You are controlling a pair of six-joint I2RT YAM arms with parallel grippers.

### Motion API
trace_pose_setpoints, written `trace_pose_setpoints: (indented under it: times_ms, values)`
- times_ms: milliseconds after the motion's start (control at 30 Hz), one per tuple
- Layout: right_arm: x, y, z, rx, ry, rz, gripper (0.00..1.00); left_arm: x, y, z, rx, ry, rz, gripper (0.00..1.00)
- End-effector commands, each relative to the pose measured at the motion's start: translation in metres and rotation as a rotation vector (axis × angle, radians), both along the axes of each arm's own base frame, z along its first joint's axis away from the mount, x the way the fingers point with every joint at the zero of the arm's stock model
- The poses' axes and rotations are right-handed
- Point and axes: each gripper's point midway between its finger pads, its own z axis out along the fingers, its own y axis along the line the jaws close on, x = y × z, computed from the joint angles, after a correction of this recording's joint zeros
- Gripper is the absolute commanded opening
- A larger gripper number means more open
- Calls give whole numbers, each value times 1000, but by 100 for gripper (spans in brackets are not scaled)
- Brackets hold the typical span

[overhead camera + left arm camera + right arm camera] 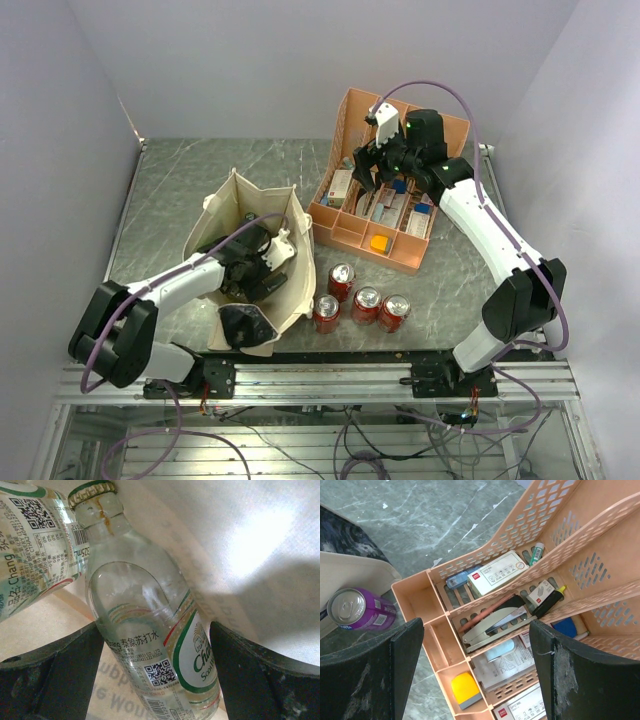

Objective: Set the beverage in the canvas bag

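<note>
The cream canvas bag (232,215) stands open at the left, with its dark panel at the near end. My left gripper (265,262) reaches down inside it. In the left wrist view the gripper (156,630) is wide open. A clear glass Chang soda bottle (145,630) with a green-rimmed cap lies between the fingers (60,670) against the bag's fabric (240,540). A second labelled Chang bottle (35,545) lies at the upper left. My right gripper (375,172) hovers open and empty over the orange-pink organizer (350,112).
Several red cans (367,304) stand on the table just right of the bag. One can (360,611) shows beside the organizer (415,587), which holds a stapler (495,625), boxes, pens and a yellow eraser (462,689). Grey walls close in on three sides.
</note>
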Motion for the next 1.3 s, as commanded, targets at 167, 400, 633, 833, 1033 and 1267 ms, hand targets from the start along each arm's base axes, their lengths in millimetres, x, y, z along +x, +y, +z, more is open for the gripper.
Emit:
trace_pose_setpoints:
  times_ms: [167, 400, 633, 833, 1033, 1267]
  values:
    - [7, 1, 7, 20, -22, -2, 86, 1, 10, -24, 88, 65, 75, 91]
    - [2, 0, 11, 29, -25, 3, 86, 1, 10, -15, 64, 30, 78, 69]
    - [-5, -1, 20, 38, -41, 9, 86, -2, 10, 4, 38, 9, 68, 33]
    - [-11, -1, 27, 52, -52, 18, 86, -4, 3, 32, -15, -30, 19, 10]
    - [-16, 2, 33, 72, -52, 33, 86, -8, 3, 61, -59, -79, 11, 7]
    - [-22, 15, 43, 94, -57, 81, 86, -5, -1, 88, -108, -123, 13, 7]
